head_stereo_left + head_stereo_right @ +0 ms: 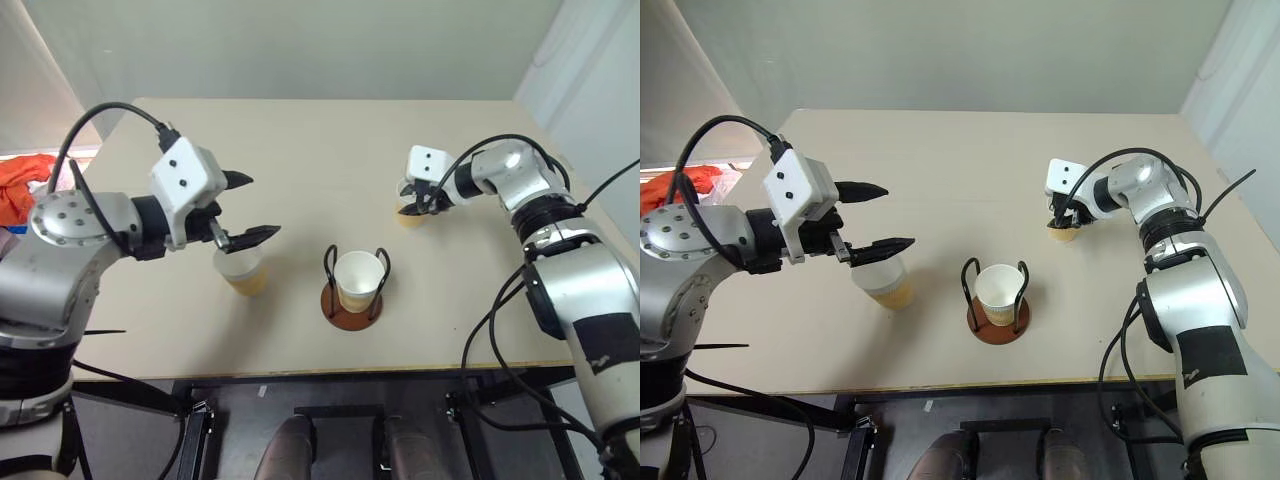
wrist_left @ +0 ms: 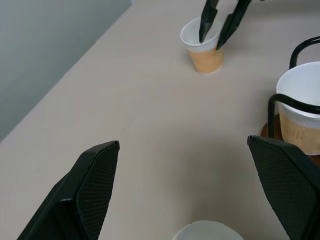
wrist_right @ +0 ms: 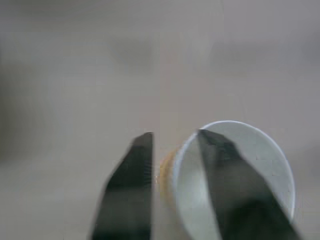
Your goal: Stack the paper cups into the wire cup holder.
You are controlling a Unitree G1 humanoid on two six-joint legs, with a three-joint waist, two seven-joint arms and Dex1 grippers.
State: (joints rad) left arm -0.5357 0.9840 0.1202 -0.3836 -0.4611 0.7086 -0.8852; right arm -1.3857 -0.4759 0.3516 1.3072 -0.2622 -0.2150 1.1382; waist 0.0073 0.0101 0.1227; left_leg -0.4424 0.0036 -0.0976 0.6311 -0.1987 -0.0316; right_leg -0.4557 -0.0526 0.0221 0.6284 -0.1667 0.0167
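While the left end effector gapes wide, the right end effector straddles a tapered paper cup's rim.

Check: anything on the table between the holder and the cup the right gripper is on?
Nothing. In the left eye view the tabletop is bare between the wire cup holder and the cup that the right gripper straddles at its wall.
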